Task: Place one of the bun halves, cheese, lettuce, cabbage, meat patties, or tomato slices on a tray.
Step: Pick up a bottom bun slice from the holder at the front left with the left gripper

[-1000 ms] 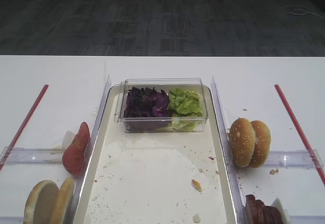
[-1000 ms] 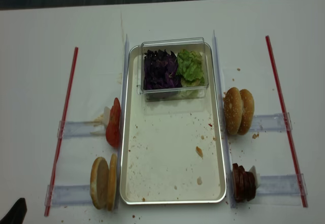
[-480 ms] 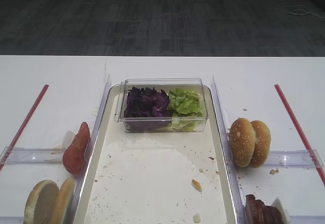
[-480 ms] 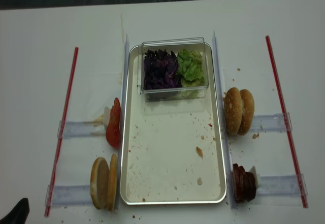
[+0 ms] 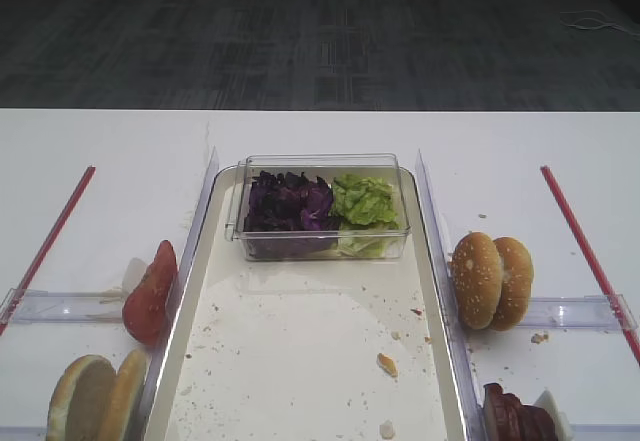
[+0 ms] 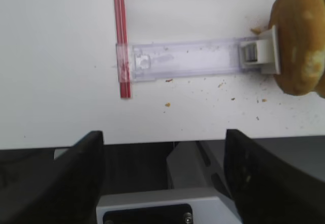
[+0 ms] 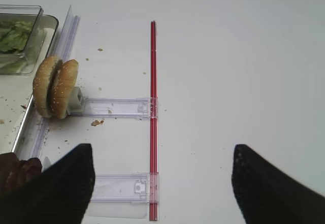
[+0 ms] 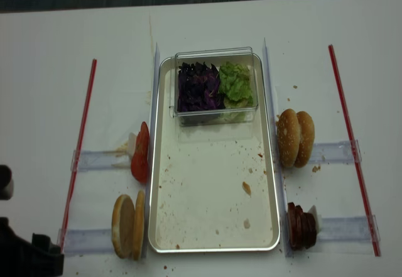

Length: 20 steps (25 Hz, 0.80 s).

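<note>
- Left gripper (image 6: 165, 170): jaws spread wide, nothing between them; it hangs at the near table edge, dark fingers (image 6: 66, 178) low in the wrist view.
- Bun halves (image 8: 129, 225): plain pair standing on edge, ahead and to the right of the left jaws, against the tray's left rail; the near one (image 6: 299, 41) shows at the top right of the left wrist view, touching the white stop of a clear holder strip (image 6: 185, 61).
- Red strip (image 6: 120, 36): ahead of the left jaws, slightly left, crossing the clear strip's end.
- Tomato slices (image 8: 141, 152): further ahead of the left jaws than the buns, same rail.
- Tray (image 8: 213, 242): well right of the left jaws; only crumbs plus a clear box (image 8: 215, 54) at its far end.
- Cabbage (image 8: 198, 86) left half of box, lettuce (image 8: 235, 82) right half.
- Right gripper (image 7: 162, 183): jaws wide apart, holding nothing.
- Seeded buns (image 7: 56, 88): ahead-left of the right jaws, upright.
- Meat patties (image 8: 301, 225): just left of the right jaws' left finger, by the tray's near right corner.
</note>
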### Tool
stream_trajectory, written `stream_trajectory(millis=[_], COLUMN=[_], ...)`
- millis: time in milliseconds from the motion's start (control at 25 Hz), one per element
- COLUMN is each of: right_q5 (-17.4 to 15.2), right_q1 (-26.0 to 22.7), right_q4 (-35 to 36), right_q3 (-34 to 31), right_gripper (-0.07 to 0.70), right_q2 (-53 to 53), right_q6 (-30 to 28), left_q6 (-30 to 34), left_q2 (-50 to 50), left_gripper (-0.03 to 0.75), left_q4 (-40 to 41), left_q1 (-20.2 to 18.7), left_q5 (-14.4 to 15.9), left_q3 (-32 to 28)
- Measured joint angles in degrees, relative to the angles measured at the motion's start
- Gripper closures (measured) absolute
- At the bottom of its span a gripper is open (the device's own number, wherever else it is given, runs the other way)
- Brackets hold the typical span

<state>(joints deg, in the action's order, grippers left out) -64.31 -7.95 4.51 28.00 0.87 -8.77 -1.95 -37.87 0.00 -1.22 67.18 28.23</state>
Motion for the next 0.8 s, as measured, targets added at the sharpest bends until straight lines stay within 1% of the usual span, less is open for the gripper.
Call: stream_trajectory(millis=[120, 320, 480, 680, 800], right_q5=[0.0, 0.0, 0.0, 0.0, 0.0], right_q1=[0.0, 0.0, 0.0, 0.0, 0.0], right_q4=[0.0, 0.0, 0.0, 0.0, 0.0], right_q3=[0.0, 0.0, 0.0, 0.0, 0.0], right_gripper=[0.041, 0.041, 0.041, 0.041, 0.041], right_q2=[0.0, 0.0, 0.0, 0.0, 0.0], right_q6=[0.0, 0.0, 0.0, 0.0, 0.0], left_q6=[0.0, 0.0, 0.12, -0.87, -0.87], left_q2=[-7.14, -13.76, -14.67, -14.67, -14.67], left_gripper=[0.225, 0.225, 0.225, 0.225, 0.225], left_q4=[0.41, 0.97, 1.83, 2.35, 2.35], left_q1=[0.0, 0.0, 0.0, 0.0, 0.0], left_q5=[-0.23, -0.93, -1.95, -2.22, -3.17], left_q3=[0.33, 0.44, 0.44, 0.44, 0.44])
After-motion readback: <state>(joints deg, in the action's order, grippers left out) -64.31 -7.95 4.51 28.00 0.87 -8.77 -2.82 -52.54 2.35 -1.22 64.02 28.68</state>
